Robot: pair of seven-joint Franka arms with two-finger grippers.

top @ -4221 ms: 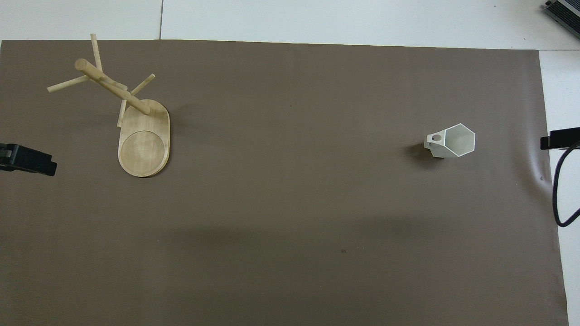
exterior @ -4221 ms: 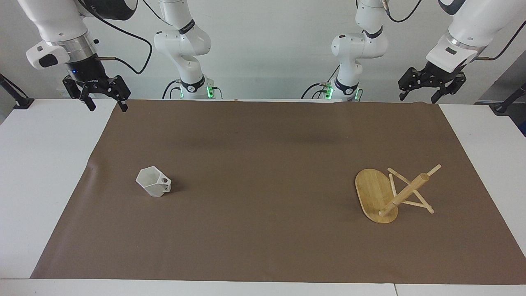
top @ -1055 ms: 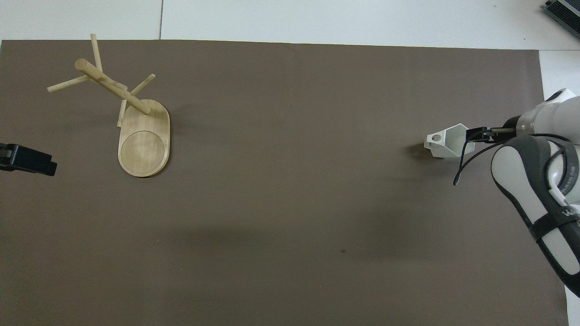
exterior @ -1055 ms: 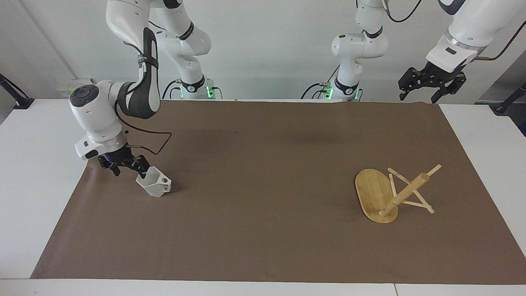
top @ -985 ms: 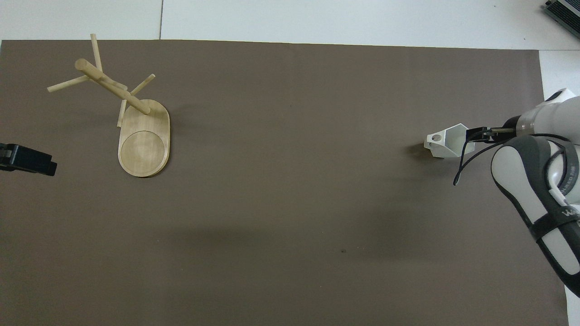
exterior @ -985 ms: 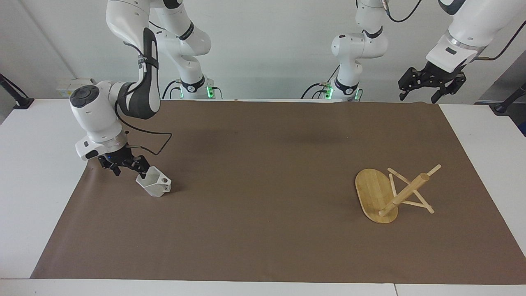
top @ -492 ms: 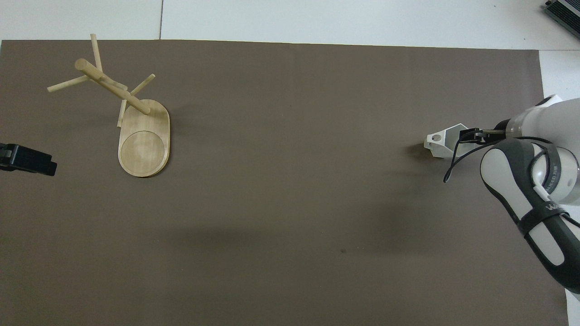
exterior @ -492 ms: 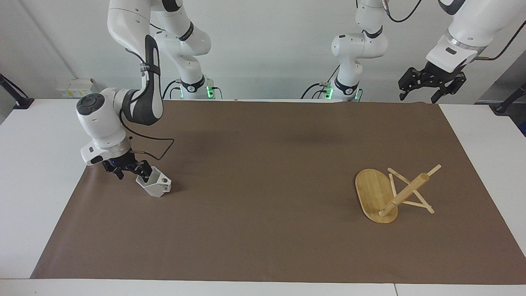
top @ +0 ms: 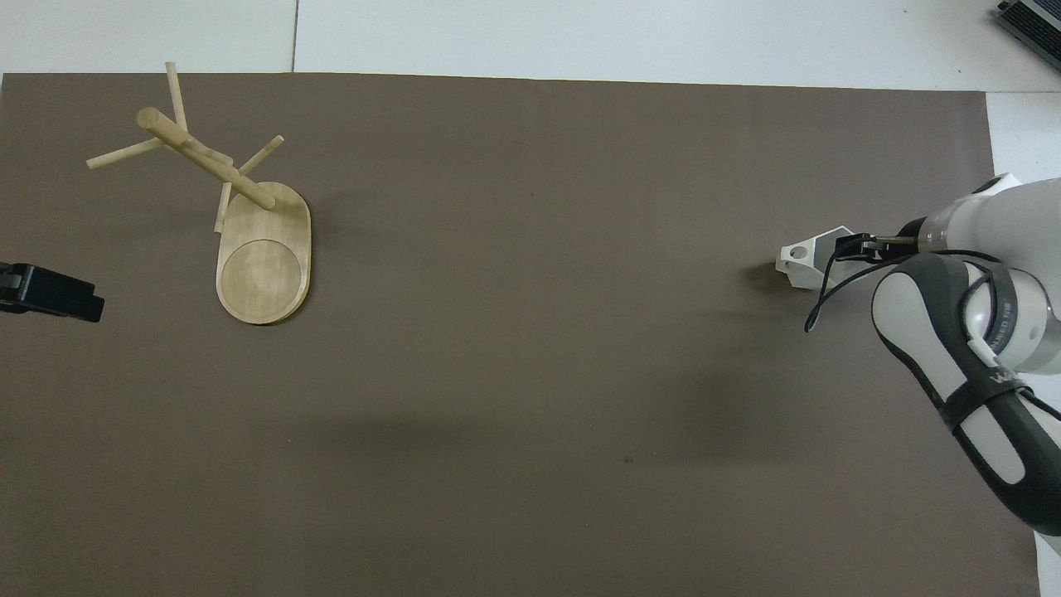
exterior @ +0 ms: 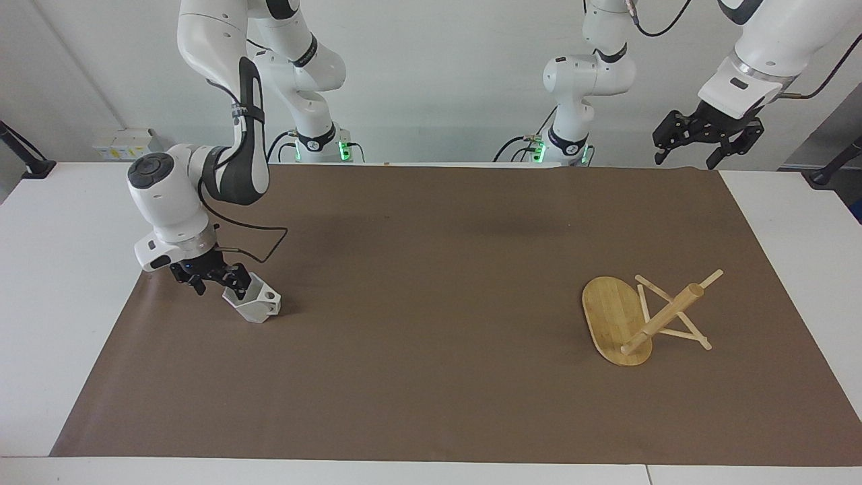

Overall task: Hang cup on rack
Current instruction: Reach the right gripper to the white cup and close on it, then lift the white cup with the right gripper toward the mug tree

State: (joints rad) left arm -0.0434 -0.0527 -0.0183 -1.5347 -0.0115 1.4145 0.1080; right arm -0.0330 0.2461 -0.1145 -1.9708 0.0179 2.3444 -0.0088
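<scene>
Rack [exterior: 623,316]: on brown mat [exterior: 431,377], toward left arm's end. Cup [exterior: 257,302]: on mat, right arm's end. Right gripper [exterior: 217,283]: spread wide, straddling cup's rim. Left gripper [exterior: 704,135]: spread, empty, waiting raised.

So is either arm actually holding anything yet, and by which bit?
Nothing is held yet. The right tool is open at the cup rim; the left tool waits, open and empty.
</scene>
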